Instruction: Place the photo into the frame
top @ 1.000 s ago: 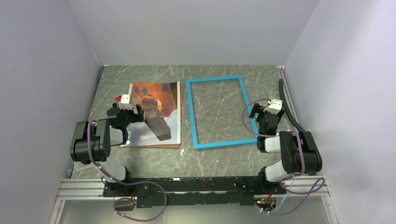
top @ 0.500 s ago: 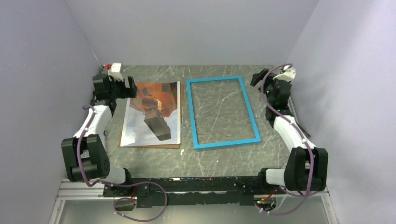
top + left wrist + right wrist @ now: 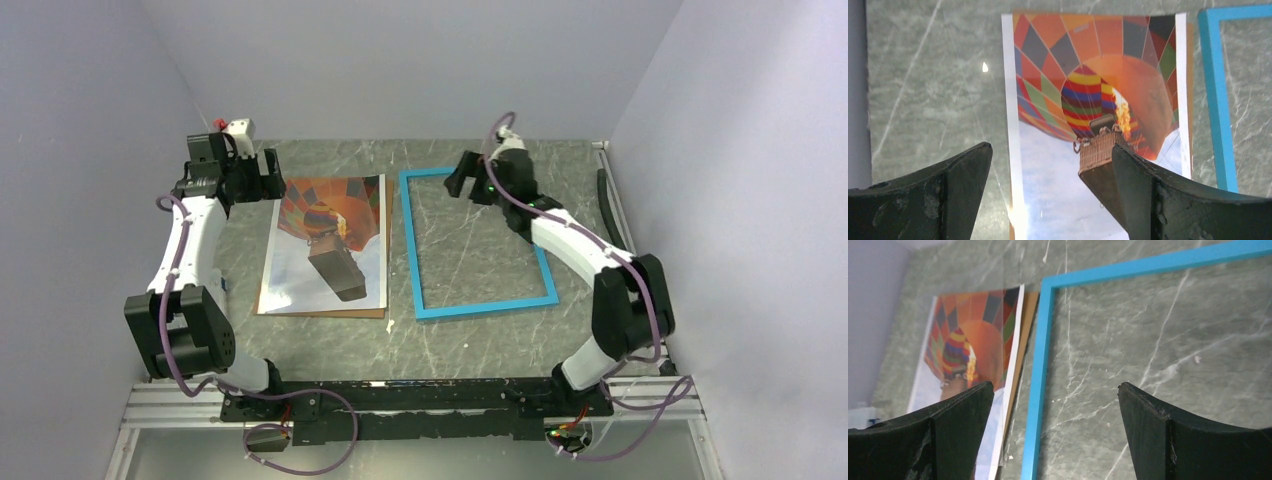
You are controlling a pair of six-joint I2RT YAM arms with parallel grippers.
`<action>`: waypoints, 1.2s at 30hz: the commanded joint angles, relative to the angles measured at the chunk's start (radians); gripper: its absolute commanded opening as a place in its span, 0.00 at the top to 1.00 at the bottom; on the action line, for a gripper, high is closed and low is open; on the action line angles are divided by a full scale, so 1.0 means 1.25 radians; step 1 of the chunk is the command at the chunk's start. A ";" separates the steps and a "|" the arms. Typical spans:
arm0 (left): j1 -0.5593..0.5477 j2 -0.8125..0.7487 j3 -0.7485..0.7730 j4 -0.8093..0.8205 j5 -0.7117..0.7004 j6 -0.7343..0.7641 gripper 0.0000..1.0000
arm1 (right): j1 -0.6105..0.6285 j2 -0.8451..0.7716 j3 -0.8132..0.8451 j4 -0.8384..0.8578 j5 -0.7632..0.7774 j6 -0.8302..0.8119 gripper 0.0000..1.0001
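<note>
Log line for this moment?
photo: face-up on brown board, beside frame, not inserted | left gripper: open, near photo's far-left corner | right gripper: open, above frame's far end
</note>
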 commanded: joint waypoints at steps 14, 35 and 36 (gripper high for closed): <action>0.030 0.024 0.045 -0.161 -0.047 -0.003 0.07 | 0.335 0.386 0.410 -0.377 0.441 -0.065 0.08; 0.029 -0.013 0.040 -0.255 -0.014 0.028 0.08 | 0.376 0.488 0.369 -0.373 0.420 -0.005 0.39; 0.029 -0.014 0.041 -0.258 -0.016 0.031 0.08 | 0.376 0.489 0.365 -0.369 0.418 -0.002 0.40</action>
